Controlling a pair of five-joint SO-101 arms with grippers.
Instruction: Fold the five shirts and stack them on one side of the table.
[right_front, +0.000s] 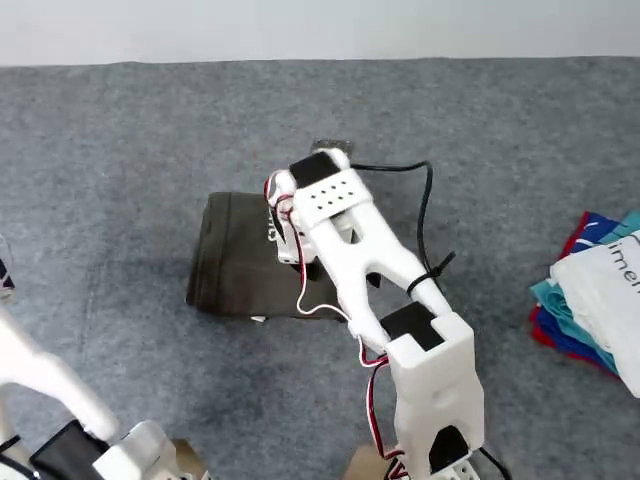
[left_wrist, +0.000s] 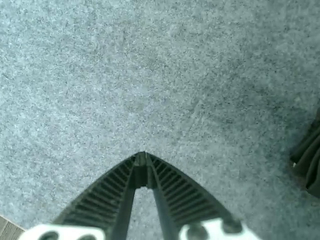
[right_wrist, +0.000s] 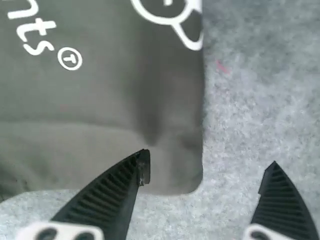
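Note:
A folded dark olive shirt (right_front: 235, 255) with white print lies in the middle of the grey table. The right arm stretches over its right side. Its gripper (right_wrist: 207, 172) stands open above a corner of the shirt (right_wrist: 100, 100), one finger over the cloth and the other over bare felt. The left gripper (left_wrist: 145, 165) is shut, pointing down at bare grey felt, with a dark fold of the shirt (left_wrist: 310, 160) at that picture's edge. The left arm's white base (right_front: 60, 400) sits at the table's near left.
A stack of folded shirts (right_front: 590, 295), white on top of teal, blue and red, lies at the table's right edge. Grey felt (right_front: 120, 150) covers the table. A black cable (right_front: 425, 210) loops beside the right arm.

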